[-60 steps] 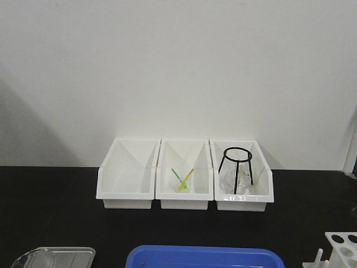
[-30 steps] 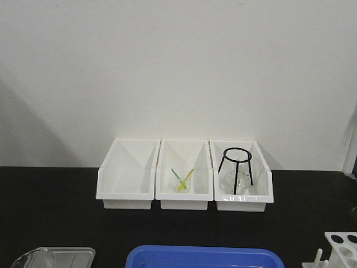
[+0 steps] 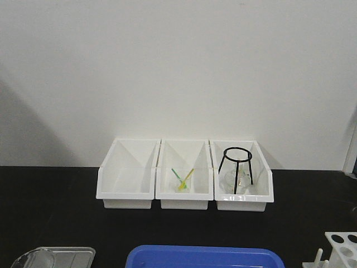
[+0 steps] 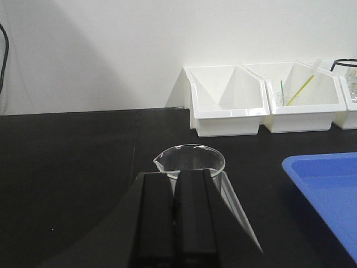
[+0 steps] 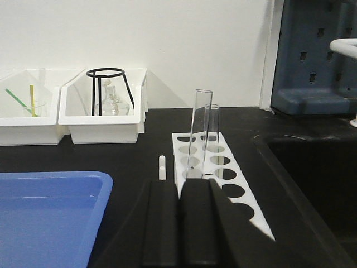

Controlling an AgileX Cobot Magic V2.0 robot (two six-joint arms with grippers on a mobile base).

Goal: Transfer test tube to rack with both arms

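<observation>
Test tube (image 5: 199, 131): clear glass, upright in the rack (image 5: 220, 170), seated in a hole of the left-hand row; a second tube (image 5: 211, 134) stands just behind it. Which of the two the task means cannot be told.

Rack: white, pierced top plate, short peg (image 5: 162, 166) on its left side. Stands on the black desk (image 4: 72, 167) toward its right edge, beside the blue tray (image 5: 50, 215); in the front view only its corner (image 3: 341, 245) shows at the lower right.

Right claw (image 5: 179, 220): fingers together, no gap seen, nothing between them; sits low, just in front of the rack.

Left claw (image 4: 175, 218): fingers likewise pressed together, empty, just in front of the glass beaker (image 4: 191, 161) toward the desk's left side.

Bins: three white bins (image 3: 184, 176) in a row along the desk's rear edge; the middle holds coloured sticks (image 3: 182, 180), the right a black wire stand (image 3: 237, 167) over glassware.

Change: the right claw has moved lower. Across the last second the front view is identical, with nothing shifted and no arm entering.

Assessment: with tubes already racked, both claws empty and the front view static, the transfer is judged either complete or not started.
</observation>
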